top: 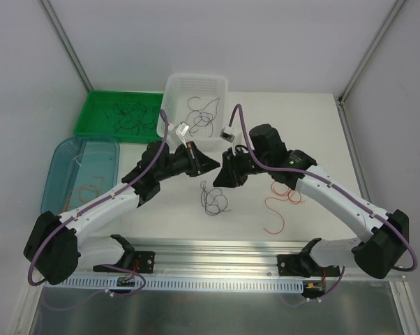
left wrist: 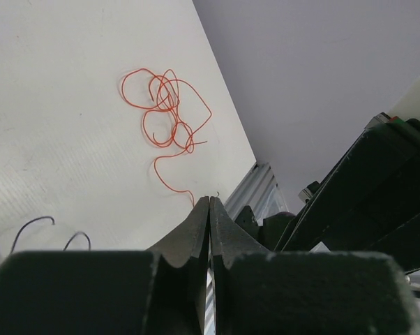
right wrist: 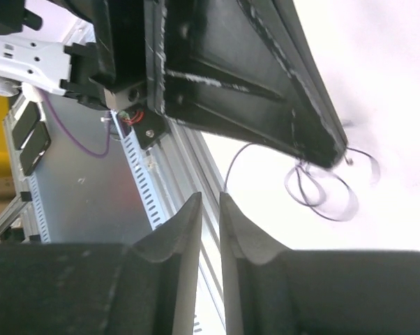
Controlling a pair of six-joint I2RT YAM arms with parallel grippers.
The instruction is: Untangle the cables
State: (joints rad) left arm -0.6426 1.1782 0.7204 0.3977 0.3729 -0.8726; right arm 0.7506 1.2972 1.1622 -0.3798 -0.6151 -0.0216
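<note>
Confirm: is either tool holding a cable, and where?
Right tool: slightly open, nothing between its jaws. Left tool: shut; a dark cable loops on the table below it, but it does not pinch that cable.

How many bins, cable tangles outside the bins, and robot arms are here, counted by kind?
Bins: 3 (green tray, white basket, blue bin)
Cable tangles outside bins: 2 (dark tangle, red tangle)
Robot arms: 2 (left arm, right arm)
Total: 7

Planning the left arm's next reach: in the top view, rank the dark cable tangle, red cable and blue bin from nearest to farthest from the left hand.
1. Dark cable tangle: centre, just near-side of the left hand.
2. Red cable: out on the right side.
3. Blue bin: at the far left.
</note>
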